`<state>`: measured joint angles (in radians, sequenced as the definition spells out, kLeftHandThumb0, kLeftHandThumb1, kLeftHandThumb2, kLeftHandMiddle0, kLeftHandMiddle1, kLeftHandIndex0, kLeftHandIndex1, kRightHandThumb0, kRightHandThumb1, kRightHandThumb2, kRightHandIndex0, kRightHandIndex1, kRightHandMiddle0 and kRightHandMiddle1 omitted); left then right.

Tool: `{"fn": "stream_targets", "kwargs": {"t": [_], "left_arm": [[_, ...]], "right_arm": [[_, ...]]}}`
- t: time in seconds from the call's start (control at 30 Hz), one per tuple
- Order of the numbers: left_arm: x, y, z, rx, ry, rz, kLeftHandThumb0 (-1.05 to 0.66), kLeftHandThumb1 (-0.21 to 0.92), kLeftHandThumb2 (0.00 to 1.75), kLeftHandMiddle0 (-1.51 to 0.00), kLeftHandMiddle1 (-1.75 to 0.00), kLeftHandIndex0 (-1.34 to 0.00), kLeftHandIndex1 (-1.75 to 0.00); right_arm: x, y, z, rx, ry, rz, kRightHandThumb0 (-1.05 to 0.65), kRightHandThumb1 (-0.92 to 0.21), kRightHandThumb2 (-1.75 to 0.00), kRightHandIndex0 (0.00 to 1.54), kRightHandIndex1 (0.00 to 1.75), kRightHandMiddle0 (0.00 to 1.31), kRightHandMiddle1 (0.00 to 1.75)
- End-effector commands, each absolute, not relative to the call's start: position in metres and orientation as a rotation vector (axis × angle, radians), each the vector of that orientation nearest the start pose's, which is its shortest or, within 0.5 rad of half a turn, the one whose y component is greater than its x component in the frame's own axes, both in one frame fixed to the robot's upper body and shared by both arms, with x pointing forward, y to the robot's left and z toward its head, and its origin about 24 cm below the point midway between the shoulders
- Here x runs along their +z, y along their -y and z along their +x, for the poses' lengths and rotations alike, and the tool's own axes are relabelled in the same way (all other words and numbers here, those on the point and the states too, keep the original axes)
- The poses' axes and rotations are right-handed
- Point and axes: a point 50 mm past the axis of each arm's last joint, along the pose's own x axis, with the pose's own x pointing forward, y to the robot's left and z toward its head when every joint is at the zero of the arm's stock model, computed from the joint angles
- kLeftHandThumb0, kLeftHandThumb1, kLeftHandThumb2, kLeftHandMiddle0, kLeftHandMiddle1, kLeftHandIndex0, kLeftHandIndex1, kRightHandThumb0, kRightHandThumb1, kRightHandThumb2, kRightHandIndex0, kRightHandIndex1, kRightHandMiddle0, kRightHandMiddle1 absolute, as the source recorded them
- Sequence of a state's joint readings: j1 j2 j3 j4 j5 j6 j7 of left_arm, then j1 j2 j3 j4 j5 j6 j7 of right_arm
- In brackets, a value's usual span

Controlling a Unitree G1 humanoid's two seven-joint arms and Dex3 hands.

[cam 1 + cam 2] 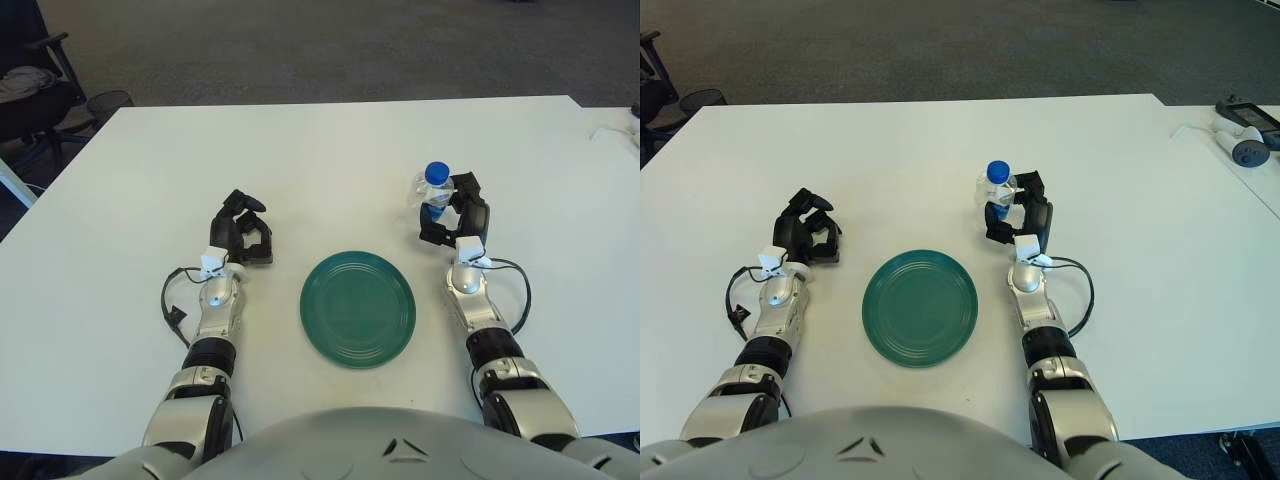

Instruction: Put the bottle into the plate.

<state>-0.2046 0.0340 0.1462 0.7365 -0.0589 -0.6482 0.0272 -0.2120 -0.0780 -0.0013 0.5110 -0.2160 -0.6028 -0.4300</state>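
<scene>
A clear plastic bottle [434, 193] with a blue cap is held upright above the white table, right of and beyond the green plate [358, 308]. My right hand [455, 214] is at the bottle with its fingers curled around it. The plate is empty and lies flat between my two arms. My left hand [244, 230] shows left of the plate, fingers curled and holding nothing. The bottle also shows in the right eye view [997, 192].
The white table [320, 150] extends far beyond the plate. A black office chair [30, 90] stands off the table's far left corner. A grey device [1245, 148] with a cable lies at the far right edge.
</scene>
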Motion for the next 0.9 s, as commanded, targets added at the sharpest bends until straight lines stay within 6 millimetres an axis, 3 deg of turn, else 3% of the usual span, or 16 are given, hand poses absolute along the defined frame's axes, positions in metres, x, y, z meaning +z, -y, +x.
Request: {"fn": "stream_targets", "kwargs": {"t": [0.0,0.87], "left_arm": [[-0.042,-0.175,0.239,0.16,-0.029,-0.028,0.0,-0.06,1.72,-0.9,-1.68,-0.68,-1.75],[-0.041,-0.168,0.241,0.162,-0.042,-0.013,0.0,-0.08,1.75,-0.91,-1.69,-0.69,-1.75]], "right_arm": [[0.047,0.161,0.276,-0.236,0.356,-0.205,-0.13,-0.21,-1.4,1.35,1.75,1.1,1.75],[0.058,0.148,0.267,-0.055,0.36,-0.258,-0.12,-0.23,-1.39,1.36,1.75,1.1,1.75]]}}
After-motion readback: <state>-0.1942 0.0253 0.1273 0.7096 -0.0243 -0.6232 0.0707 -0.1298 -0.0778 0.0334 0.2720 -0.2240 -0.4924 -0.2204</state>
